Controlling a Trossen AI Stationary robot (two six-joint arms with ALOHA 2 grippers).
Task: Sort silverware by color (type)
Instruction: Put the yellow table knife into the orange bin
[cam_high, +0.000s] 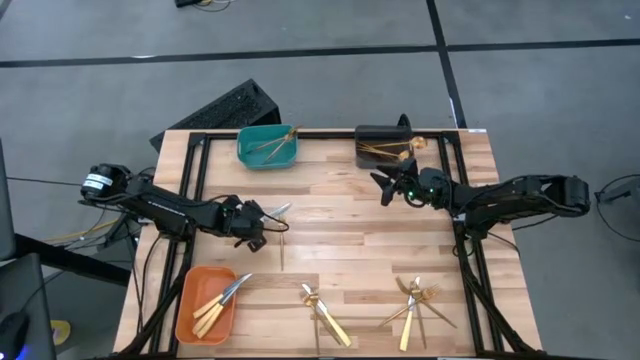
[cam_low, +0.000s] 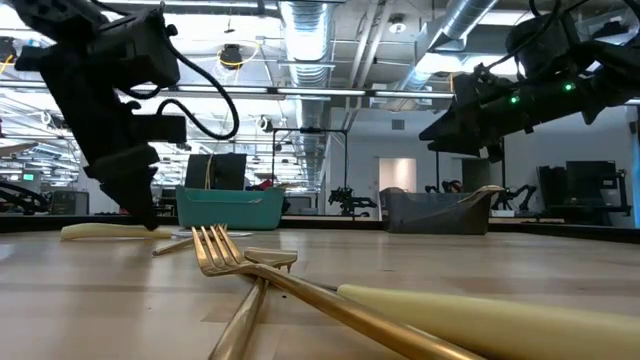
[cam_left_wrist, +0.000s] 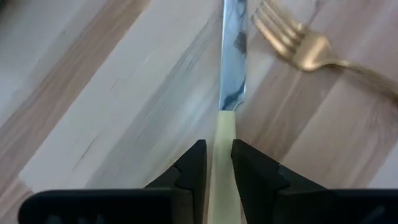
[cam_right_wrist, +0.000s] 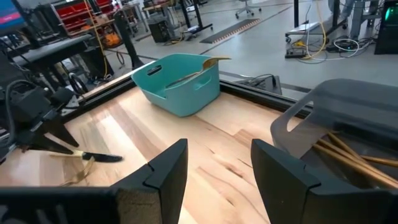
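Observation:
A knife (cam_left_wrist: 231, 68) with a silver blade and a cream handle lies on the wooden table (cam_high: 340, 230), next to a gold fork (cam_left_wrist: 305, 46). My left gripper (cam_high: 257, 228) leans down over it, shut on the handle. My right gripper (cam_high: 384, 186) hangs open and holds nothing, above the table just in front of the dark grey bin (cam_high: 384, 146). That bin holds gold silverware (cam_right_wrist: 348, 155). More silverware sits in the teal bin (cam_high: 267, 147), and cream-handled knives sit in the orange bin (cam_high: 206, 304). My left gripper pinches the knife's cream handle (cam_left_wrist: 222, 127) between its two fingers (cam_left_wrist: 193, 168), close to where the blade begins. The fingers slant down from above and point along the knife. The knife lies flat on the table.
Loose gold forks and other pieces lie near the table's front edge (cam_high: 325, 312) (cam_high: 415, 300), one fork (cam_low: 225, 255) close to the low camera. A black frame (cam_high: 190, 190) runs along the table's sides. Bare wood lies between the two grippers.

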